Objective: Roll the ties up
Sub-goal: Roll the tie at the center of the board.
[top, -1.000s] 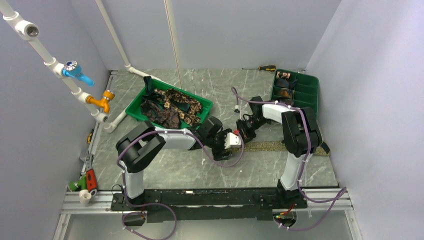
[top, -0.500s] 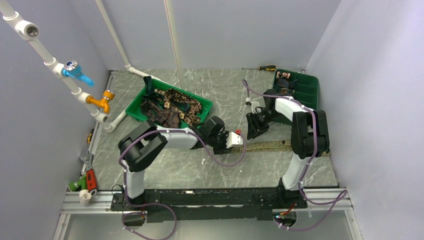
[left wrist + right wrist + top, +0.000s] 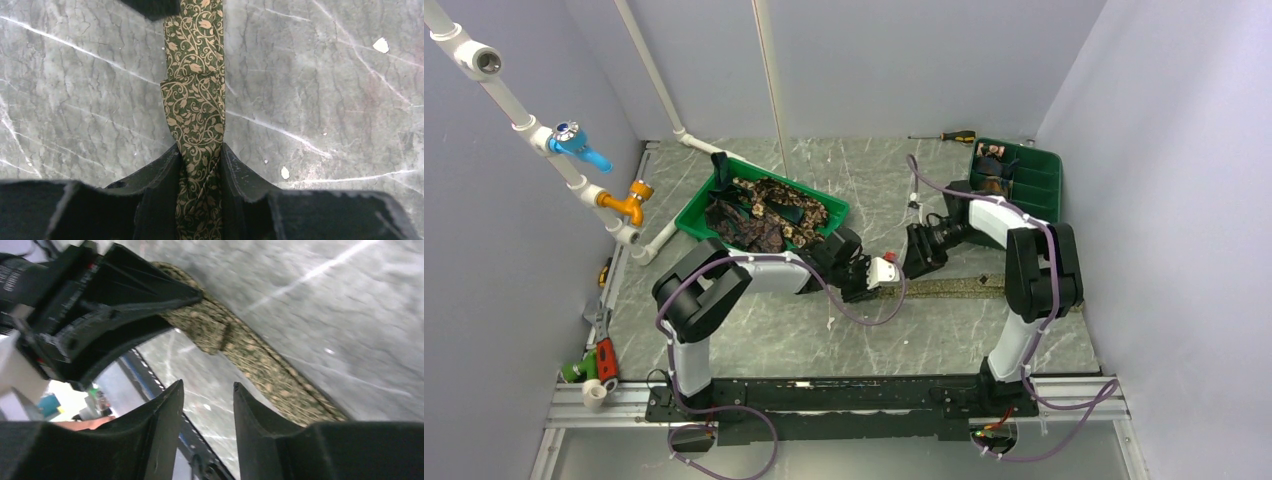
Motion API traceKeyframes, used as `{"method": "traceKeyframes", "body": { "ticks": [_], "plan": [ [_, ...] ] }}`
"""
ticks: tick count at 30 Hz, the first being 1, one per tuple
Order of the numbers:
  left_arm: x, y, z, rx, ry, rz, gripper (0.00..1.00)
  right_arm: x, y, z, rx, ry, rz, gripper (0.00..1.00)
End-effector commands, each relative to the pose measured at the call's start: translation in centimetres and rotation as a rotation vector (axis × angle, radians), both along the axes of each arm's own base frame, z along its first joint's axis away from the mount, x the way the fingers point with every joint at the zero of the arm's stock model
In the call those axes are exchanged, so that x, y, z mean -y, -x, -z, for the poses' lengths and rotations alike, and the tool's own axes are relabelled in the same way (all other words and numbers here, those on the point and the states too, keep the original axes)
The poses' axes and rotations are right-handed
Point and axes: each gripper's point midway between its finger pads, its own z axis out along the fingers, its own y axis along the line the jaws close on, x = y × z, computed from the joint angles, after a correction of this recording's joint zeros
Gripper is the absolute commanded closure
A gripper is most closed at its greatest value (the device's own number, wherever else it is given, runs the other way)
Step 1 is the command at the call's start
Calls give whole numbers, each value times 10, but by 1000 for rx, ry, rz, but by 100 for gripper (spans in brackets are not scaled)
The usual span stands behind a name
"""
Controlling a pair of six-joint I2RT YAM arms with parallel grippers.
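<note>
Two tools: the left tool [image 3: 198,156] was pressed together on one end of the tie. The right tool [image 3: 207,390] stood spread, with nothing between its fingers.
Task's thing: a long olive-green fabric necktie with a tan vine pattern [image 3: 969,288] lay flat on the grey marbled counter [image 3: 804,330].
Long axis: it ran left to right across the counter. The pinched end pointed toward the left arm, the free end toward the right arm's base.
Key relation: from the left tool the necktie ran straight ahead. The right tool hung close beside the pinched end, not touching it.
Fold: a short doubled part lay just ahead of the left fingers.
Nearer arm: the left one. Rolling should probably travel from this end rightward.
Other ties: a loose heap lay in the green plastic tray [image 3: 789,182] at the back left.
</note>
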Motion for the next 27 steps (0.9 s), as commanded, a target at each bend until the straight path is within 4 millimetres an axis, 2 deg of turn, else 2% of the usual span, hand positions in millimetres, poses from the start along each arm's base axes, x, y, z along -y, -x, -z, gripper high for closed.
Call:
{"method": "traceKeyframes", "body": {
  "ticks": [1, 5, 8, 13, 16, 20, 21, 24, 27],
  "plan": [
    [-49, 22, 49, -78, -198, 2, 66, -41, 3, -23, -28, -163, 26, 61],
    [-50, 23, 51, -73, -206, 11, 66, -62, 6, -18, -91, -201, 37, 75],
    [-51, 23, 53, -73, -210, 16, 65, -72, 5, -8, -117, -191, 39, 80],
    [-51, 22, 53, -79, -204, 9, 63, -66, 9, 28, -155, -109, 52, 84],
    [-51, 19, 51, -94, -197, -14, 57, -59, 16, 56, -203, -50, 67, 87],
    [-55, 8, 28, -130, -100, -98, 33, -49, 19, 82, -221, 34, 78, 90],
    [-56, 3, 14, -121, -52, -126, 27, -48, 19, 83, -223, 42, 76, 90],
    [-67, 1, -9, -97, 34, -153, 21, -45, 19, 86, -222, 61, 78, 91],
    [-73, 7, -12, -53, 46, -113, 22, -43, 20, 88, -227, 71, 79, 91]
  ]
}}
